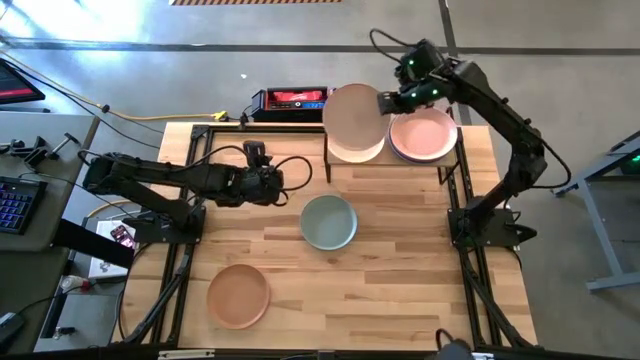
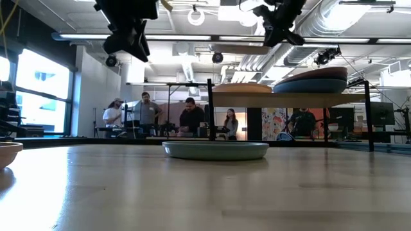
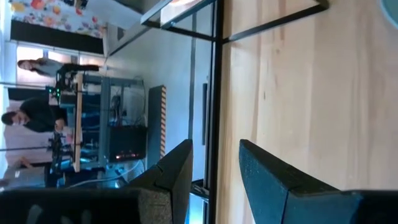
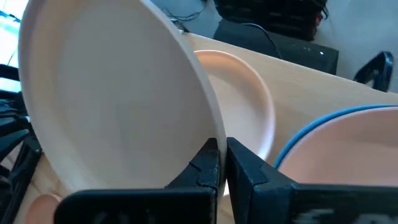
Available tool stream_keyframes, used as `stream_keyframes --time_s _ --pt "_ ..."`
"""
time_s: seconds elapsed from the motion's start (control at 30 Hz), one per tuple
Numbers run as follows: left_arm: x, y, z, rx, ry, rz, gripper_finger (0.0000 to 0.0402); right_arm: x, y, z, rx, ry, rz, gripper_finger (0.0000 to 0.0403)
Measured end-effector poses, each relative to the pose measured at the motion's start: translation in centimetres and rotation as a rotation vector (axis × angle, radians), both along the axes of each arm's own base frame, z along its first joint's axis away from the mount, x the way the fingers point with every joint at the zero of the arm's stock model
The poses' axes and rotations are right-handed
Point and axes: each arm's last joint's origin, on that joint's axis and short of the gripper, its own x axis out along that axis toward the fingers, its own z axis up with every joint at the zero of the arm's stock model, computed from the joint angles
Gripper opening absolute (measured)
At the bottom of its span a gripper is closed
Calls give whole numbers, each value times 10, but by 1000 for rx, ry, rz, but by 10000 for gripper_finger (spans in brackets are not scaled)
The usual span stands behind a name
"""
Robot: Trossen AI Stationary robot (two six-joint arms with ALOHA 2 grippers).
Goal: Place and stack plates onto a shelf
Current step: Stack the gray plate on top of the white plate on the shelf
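Peach first: I see that plate (image 1: 238, 296) lying flat at the counter's (image 1: 400, 290) near left corner. My left gripper (image 1: 272, 185) hangs above the counter left of centre, holding nothing, its fingers (image 3: 177, 171) partly open. Just right of it the sage plate (image 1: 329, 222) rests flat mid-counter. Behind it stands the shelf (image 1: 450, 152), with a pale plate (image 1: 352, 150) lying on its left half. My right gripper (image 1: 388, 101) hovers over that spot, fingers (image 4: 208, 163) pinched tight on the rim of a beige plate (image 1: 355, 115), which sits tilted above the pale one. On the shelf's right half a pink plate (image 1: 424, 133) tops a short stack; I see a blue rim beneath it.
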Motion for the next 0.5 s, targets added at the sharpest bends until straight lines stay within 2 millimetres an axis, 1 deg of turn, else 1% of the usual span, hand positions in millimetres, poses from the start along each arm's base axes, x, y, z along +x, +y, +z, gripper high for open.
stream_keyframes --time_s 0.13,0.23,0.5 --pt "0 6 0 0 -3 23 120 -10 -8 -2 12 18 -16 0" --pt "0 10 0 -1 -4 40 119 -12 -13 -10 35 22 -11 0" --pt "-1 18 0 -10 -24 87 119 -8 -20 -37 59 39 -7 0"
